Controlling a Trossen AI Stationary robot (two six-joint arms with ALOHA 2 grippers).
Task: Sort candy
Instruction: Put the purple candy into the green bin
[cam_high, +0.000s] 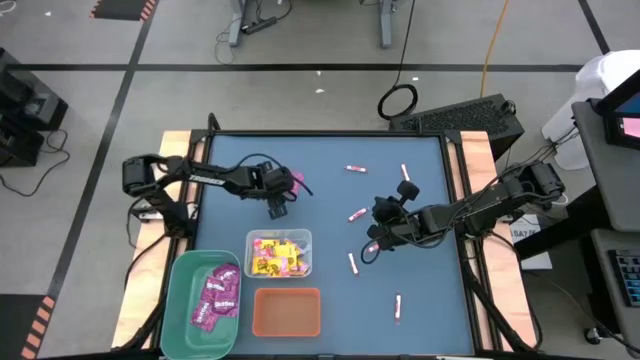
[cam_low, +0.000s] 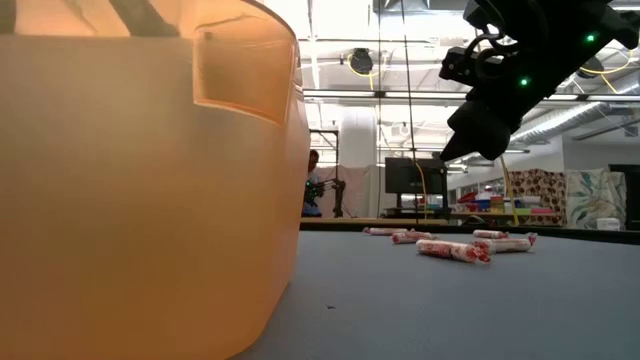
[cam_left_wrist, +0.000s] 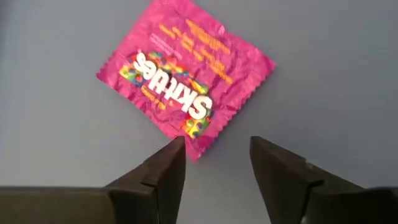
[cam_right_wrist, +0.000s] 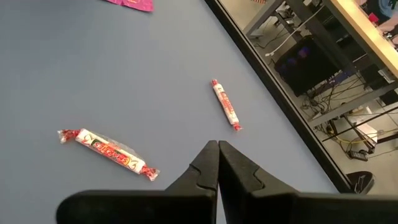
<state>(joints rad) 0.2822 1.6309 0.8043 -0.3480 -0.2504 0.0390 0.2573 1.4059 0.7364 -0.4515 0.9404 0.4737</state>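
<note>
Candy of three kinds, spread over the blue surface (cam_high: 330, 300) and in bins at its near-left corner. One magenta packet (cam_left_wrist: 185, 73) flat on the surface, back-left of centre, just ahead of the left gripper (cam_left_wrist: 217, 167); gripper parted to a moderate gap, empty, one fingertip (cam_left_wrist: 173, 163) right at the packet's nearest corner, contact not clear. Same packet (cam_high: 296, 179) just beside that gripper (cam_high: 279, 203) in the high view. More magenta packets (cam_high: 216, 297) piled in the green bin (cam_high: 180, 318) at the near-left corner. Yellow packets (cam_high: 276, 256), with some pink among them, filling the clear bin (cam_high: 304, 238) just right of the green one. Orange bin (cam_high: 286, 312) next to the green one, nearer the front edge, nothing visible inside; same bin (cam_low: 140, 170) filling the left half of the low view.

Pink-and-white sticks loose across the right half of the surface: one (cam_high: 355, 169) and another (cam_high: 405, 173) near the back edge, one (cam_high: 356, 214) at mid-surface, one (cam_high: 352, 263) nearer the front, one (cam_high: 398, 306) close to the front edge. Two sticks lying ahead of the right gripper (cam_right_wrist: 217, 163): one (cam_right_wrist: 108, 152) closer, one (cam_right_wrist: 226, 104) farther, near the surface's edge. Right gripper (cam_high: 372, 240) over the right half, fingers pressed together, holding nothing. Several sticks (cam_low: 455, 250) lying in a loose row in the low view, dark arm (cam_low: 510, 75) hanging above them.
</note>
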